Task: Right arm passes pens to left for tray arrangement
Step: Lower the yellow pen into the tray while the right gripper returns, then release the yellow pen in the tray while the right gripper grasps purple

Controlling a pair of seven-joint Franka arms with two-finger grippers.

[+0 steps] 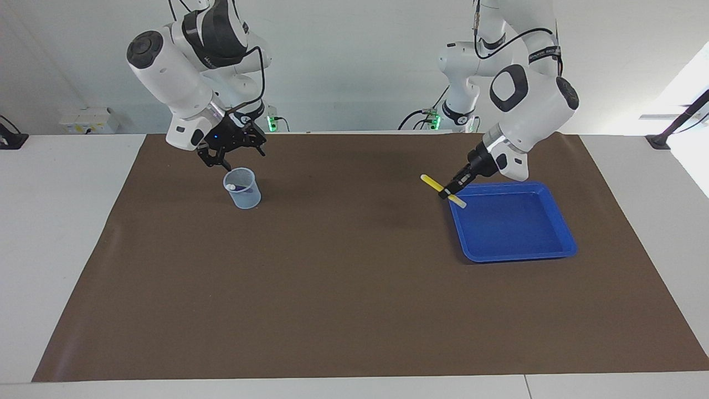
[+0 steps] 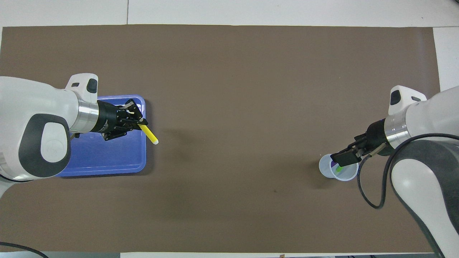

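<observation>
My left gripper [image 1: 455, 193] [image 2: 140, 123] is shut on a yellow pen [image 1: 431, 182] [image 2: 150, 136] and holds it over the blue tray's [image 1: 515, 224] [image 2: 107, 168] edge that faces the middle of the table. The pen tilts and sticks out past the rim over the brown mat. My right gripper [image 1: 230, 154] [image 2: 345, 157] hangs open and empty just above a translucent cup [image 1: 243, 194] [image 2: 327, 171] at the right arm's end. A purple pen [image 1: 237, 188] [image 2: 334, 165] and a green pen [image 2: 339, 168] stand in that cup.
A brown mat [image 1: 354, 288] covers most of the white table. The tray holds nothing on its floor. The cup and tray stand far apart, both in the half nearer the robots.
</observation>
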